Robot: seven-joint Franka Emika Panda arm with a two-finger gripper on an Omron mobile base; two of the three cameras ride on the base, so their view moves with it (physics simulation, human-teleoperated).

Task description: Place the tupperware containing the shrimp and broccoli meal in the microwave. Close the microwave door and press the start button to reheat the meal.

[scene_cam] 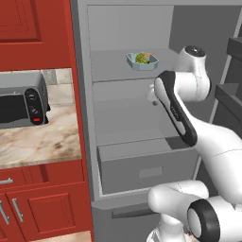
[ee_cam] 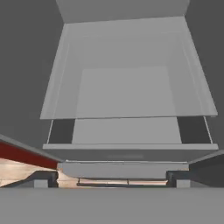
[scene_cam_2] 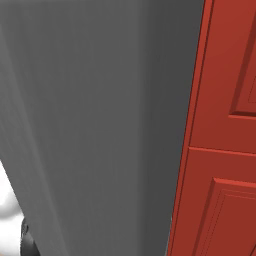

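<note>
The step in hand looks like the very first one: fetching the tupperware (scene_cam: 142,61) out of the open fridge (scene_cam: 90,118), before any trip to the microwave. The tupperware sits on an upper fridge shelf (scene_cam: 118,66), toward the shelf's right side, with the shrimp and broccoli meal (scene_cam: 143,58) heaped inside it. Nothing holds it.

In the hand view the jaws (ee_cam: 112,179) stand wide apart and released, with nothing between the two dark finger tips. They point down into the fridge at a lower shelf (ee_cam: 124,94) and the drawer (ee_cam: 127,131) under it, and the tupperware lies above the jaws' line of sight, on a higher level than where they aim.

The next move, as I judge it, calls for lifting and tilting the hand up until the container comes ahead of the jaws, then reaching in over the shelf edge and closing on the flared rim without tipping the food.

The left base view gives the whole picture: the arm (scene_cam: 179,108) bent in front of the fridge, the tupperware beyond it, and a small silver toaster oven (scene_cam: 21,101) on the counter (scene_cam: 42,142) to the left. The right base view shows a grey panel (scene_cam_2: 95,125) close up beside a red cabinet (scene_cam_2: 225,150); what the panel belongs to I cannot tell.
</note>
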